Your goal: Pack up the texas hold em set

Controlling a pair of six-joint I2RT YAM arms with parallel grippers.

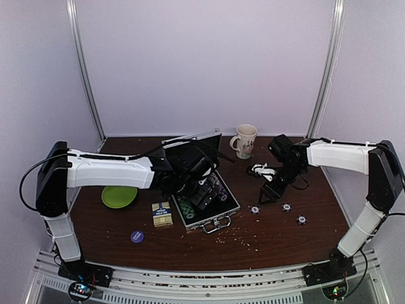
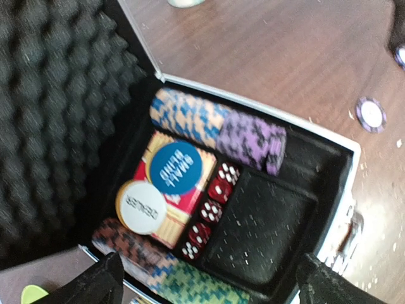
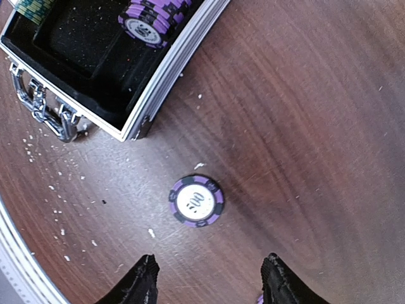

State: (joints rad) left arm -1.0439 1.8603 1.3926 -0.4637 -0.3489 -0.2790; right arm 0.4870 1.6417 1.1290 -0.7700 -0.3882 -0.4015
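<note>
The silver briefcase (image 1: 231,201) lies open at the table's middle, its foam lid (image 1: 193,144) upright. In the left wrist view it holds rows of chips (image 2: 190,117), a card deck (image 2: 166,225) with a blue button (image 2: 174,168) and a white dealer button (image 2: 142,207) on it, red dice (image 2: 209,212) and an empty compartment (image 2: 266,221). My left gripper (image 1: 197,185) hovers over the case, open and empty (image 2: 212,288). My right gripper (image 1: 269,193) is open above a purple 500 chip (image 3: 197,201) lying on the table to the right of the case (image 3: 171,69).
Three loose chips (image 1: 255,209) (image 1: 286,206) (image 1: 301,220) lie to the right of the case. A card deck box (image 1: 162,214) and a purple round button (image 1: 137,236) lie to its left. A green plate (image 1: 119,196) sits at the left and a beige mug (image 1: 244,140) at the back.
</note>
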